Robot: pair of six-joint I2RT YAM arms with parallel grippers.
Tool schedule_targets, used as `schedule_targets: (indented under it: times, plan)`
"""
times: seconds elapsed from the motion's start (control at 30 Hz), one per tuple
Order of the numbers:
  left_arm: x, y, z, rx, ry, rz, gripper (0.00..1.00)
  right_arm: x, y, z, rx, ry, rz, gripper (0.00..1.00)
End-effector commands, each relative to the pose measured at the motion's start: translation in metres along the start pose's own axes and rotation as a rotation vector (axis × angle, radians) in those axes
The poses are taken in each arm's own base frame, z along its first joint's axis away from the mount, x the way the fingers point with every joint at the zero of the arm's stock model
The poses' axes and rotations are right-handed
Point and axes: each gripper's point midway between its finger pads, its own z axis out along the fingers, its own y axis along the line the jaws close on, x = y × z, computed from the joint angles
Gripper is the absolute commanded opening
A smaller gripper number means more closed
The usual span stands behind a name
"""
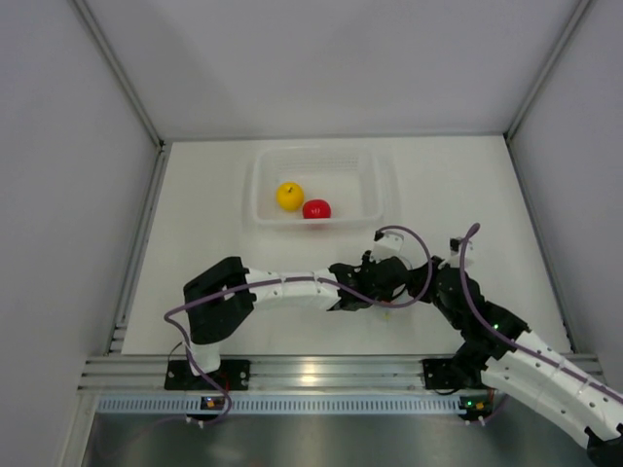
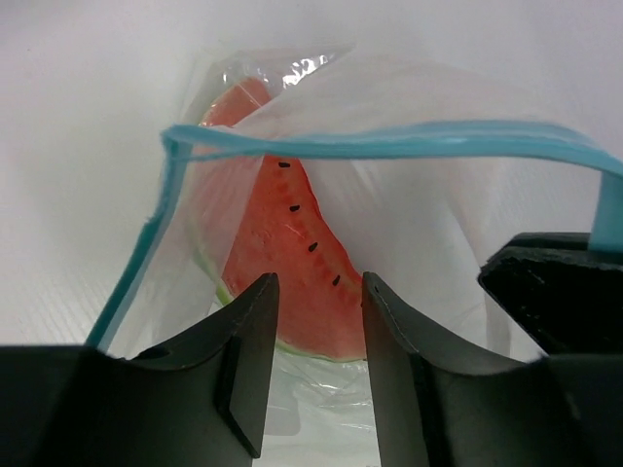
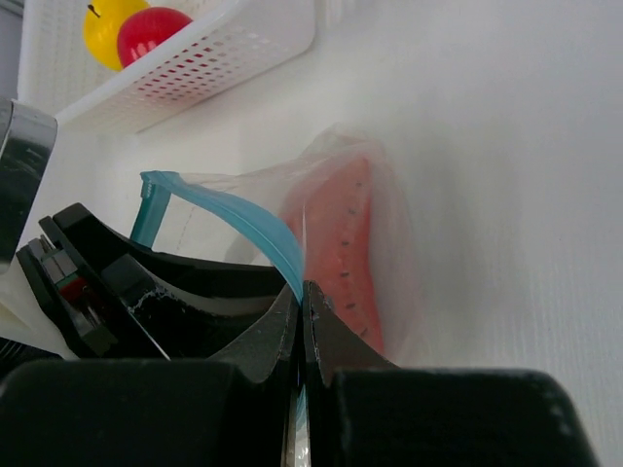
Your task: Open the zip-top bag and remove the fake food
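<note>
The zip-top bag (image 2: pixel 428 214) is clear, with its blue zip strip (image 2: pixel 389 141) pulled apart so the mouth gapes. Inside lies a piece of fake food, a red watermelon slice (image 2: pixel 282 253) with black seeds and a green rind. My left gripper (image 2: pixel 316 287) is open inside the bag's mouth, its fingertips just short of the slice. My right gripper (image 3: pixel 303 292) is shut on the zip strip (image 3: pixel 243 219) and holds that edge up; the slice (image 3: pixel 346 263) shows through the plastic beyond it. In the top view both grippers (image 1: pixel 384 282) meet over the bag and hide it.
A white perforated basket (image 1: pixel 316 151) stands at the back centre with a yellow round fruit (image 1: pixel 289 196) and a red round fruit (image 1: pixel 316 208) in it. It also shows in the right wrist view (image 3: pixel 195 68). White walls close the table on three sides.
</note>
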Motion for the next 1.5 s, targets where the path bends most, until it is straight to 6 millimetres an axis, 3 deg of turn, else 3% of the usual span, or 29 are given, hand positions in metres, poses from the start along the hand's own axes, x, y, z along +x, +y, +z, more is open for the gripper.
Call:
schedule_targets:
  times: [0.0,0.27,0.67,0.83,1.2,1.47]
  plan:
    - [0.001,0.017,0.003,-0.097,0.010,0.051,0.46,-0.003,-0.007,0.001,0.023,-0.026,-0.015,0.00]
    - [0.005,0.034,-0.002,-0.158,0.040,0.091,0.52,0.000,-0.009,0.003,0.034,-0.018,-0.036,0.00]
    - [-0.010,0.020,-0.020,-0.093,0.049,0.128,0.59,0.002,-0.017,0.009,0.076,-0.018,-0.064,0.00]
    - [-0.010,0.040,-0.023,-0.181,0.043,0.143,0.62,0.000,-0.017,0.008,0.078,-0.024,-0.066,0.00]
    - [0.002,0.061,-0.019,-0.264,0.078,0.169,0.65,-0.004,-0.018,0.009,0.096,-0.034,-0.087,0.00]
    - [0.001,0.063,-0.021,-0.277,0.096,0.193,0.68,-0.005,0.022,0.011,-0.064,0.010,-0.113,0.00]
